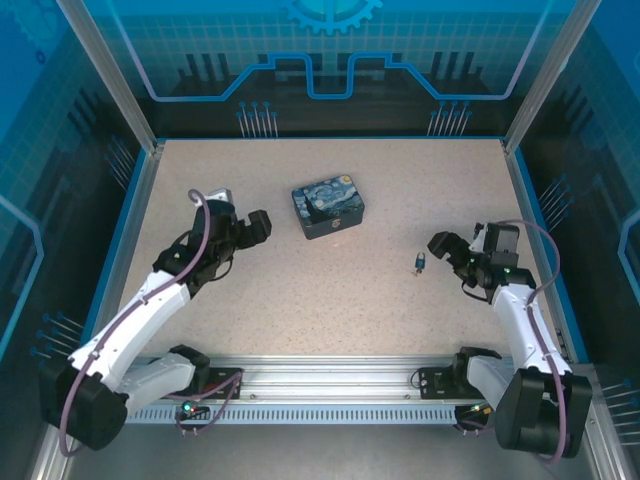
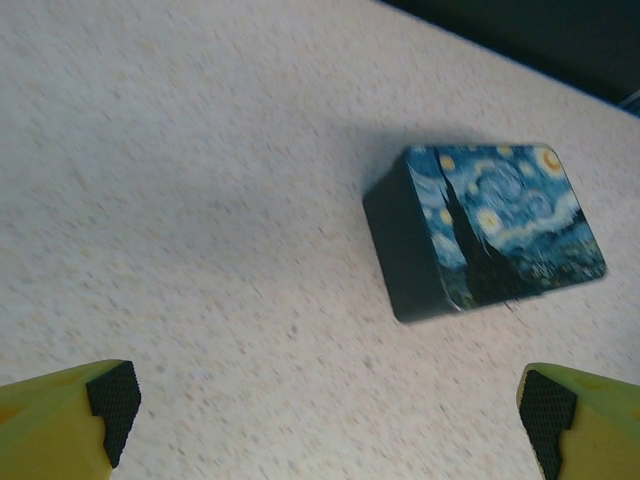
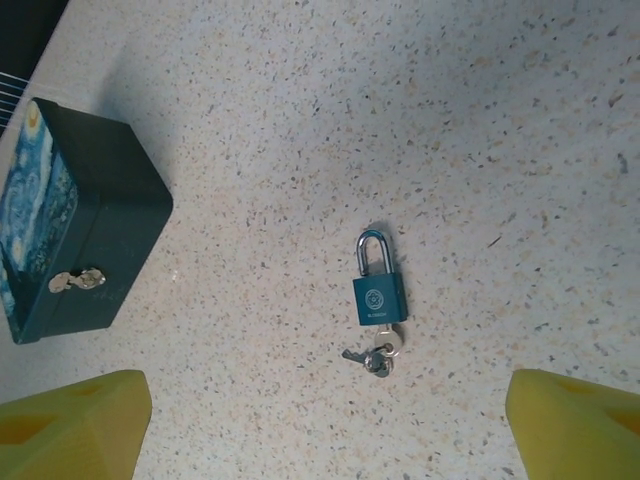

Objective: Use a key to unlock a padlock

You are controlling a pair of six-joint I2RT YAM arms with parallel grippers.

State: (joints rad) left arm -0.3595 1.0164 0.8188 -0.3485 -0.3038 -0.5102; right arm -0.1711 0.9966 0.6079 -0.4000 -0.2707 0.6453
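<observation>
one padlock (image 3: 380, 298), one small key bunch (image 3: 374, 357), one dark blue printed box (image 1: 328, 209).

**Even light from above, one soft view**

In the top view the table (image 1: 300, 300) is brightly and evenly lit from overhead, while the left and right side walls fall dark with a blue cast. The frame posts lean outward towards the corners, probably from lens distortion. The left wrist view is soft and smeared throughout; the printed box (image 2: 500, 225) casts a faint, diffuse shadow beside it. The right wrist view is crisp: the padlock (image 3: 380, 297) throws a short, tight shadow.
</observation>
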